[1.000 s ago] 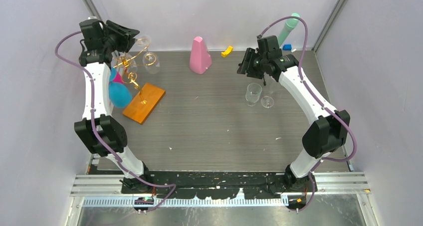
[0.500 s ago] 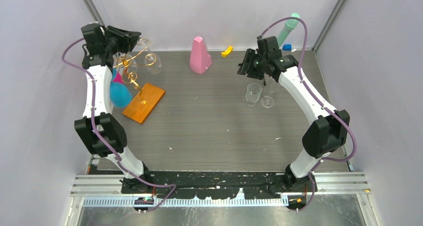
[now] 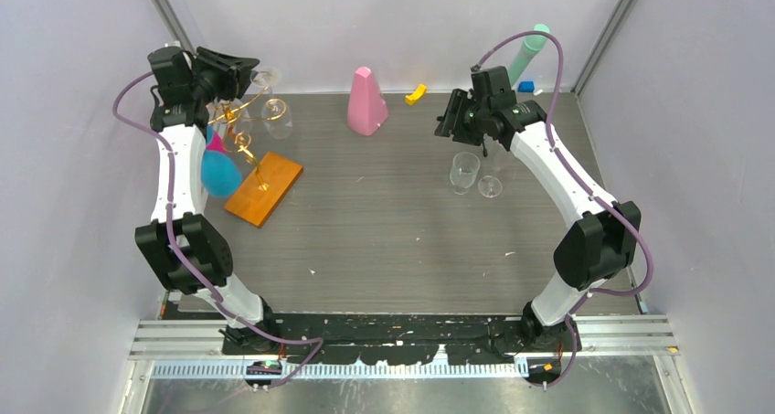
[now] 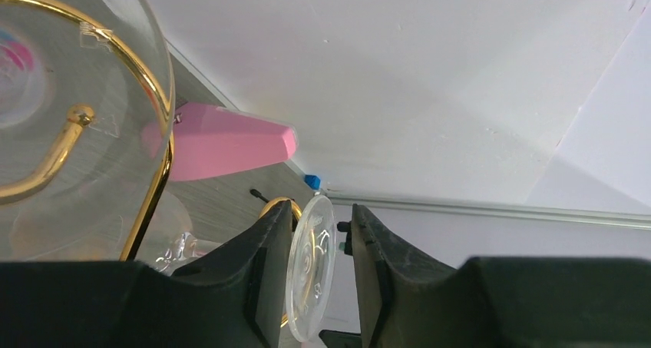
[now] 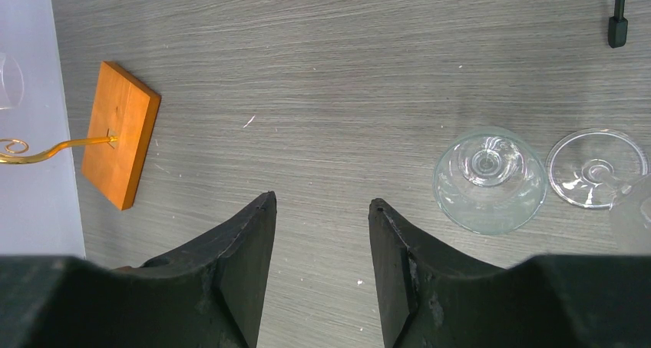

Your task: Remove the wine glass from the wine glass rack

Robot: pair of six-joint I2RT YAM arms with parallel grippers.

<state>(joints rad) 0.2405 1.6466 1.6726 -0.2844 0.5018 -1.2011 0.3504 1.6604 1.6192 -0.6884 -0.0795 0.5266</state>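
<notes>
The wine glass rack (image 3: 239,126) is gold wire on an orange-brown wooden base (image 3: 263,187) at the far left; the base also shows in the right wrist view (image 5: 119,133). A clear wine glass (image 3: 274,111) hangs at the rack's top. My left gripper (image 3: 236,70) is up there. In the left wrist view the glass's round foot (image 4: 311,267) stands between the fingers of my left gripper (image 4: 316,213), leaning on the left one with a gap to the right one. My right gripper (image 3: 457,122) is open and empty above the table; it also shows in its own wrist view (image 5: 321,202).
Two more clear glasses (image 3: 464,172) (image 3: 490,187) sit on the table under the right arm. A pink cone (image 3: 367,101), a yellow piece (image 3: 417,92), a mint-green tube (image 3: 528,53) and a blue block (image 3: 525,87) are at the back. A blue rounded object (image 3: 219,172) lies beside the rack.
My left gripper has edged slightly toward the front at the rack's top and its cable has shifted. The right arm has not moved.
</notes>
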